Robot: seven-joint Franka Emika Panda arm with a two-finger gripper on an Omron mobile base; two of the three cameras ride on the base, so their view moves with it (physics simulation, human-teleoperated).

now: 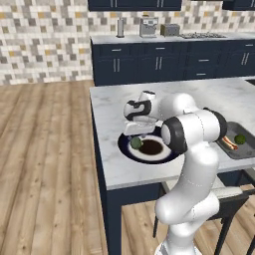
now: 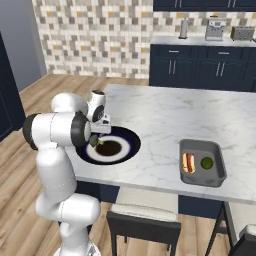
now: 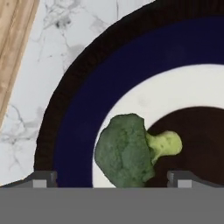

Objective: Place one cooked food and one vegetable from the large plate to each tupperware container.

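Grey tupperware container (image 2: 218,170): hotdog (image 2: 188,162), green vegetable

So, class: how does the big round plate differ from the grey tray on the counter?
The plate is round with a dark rim and white centre; the grey tray is rectangular and plain grey. The plate holds broccoli; the tray holds a hot dog and a green vegetable. Both rest on the marble counter.

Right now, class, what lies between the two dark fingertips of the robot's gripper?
In the hand view, a green broccoli floret lies between the open gripper's fingertips, on the navy-rimmed round plate.
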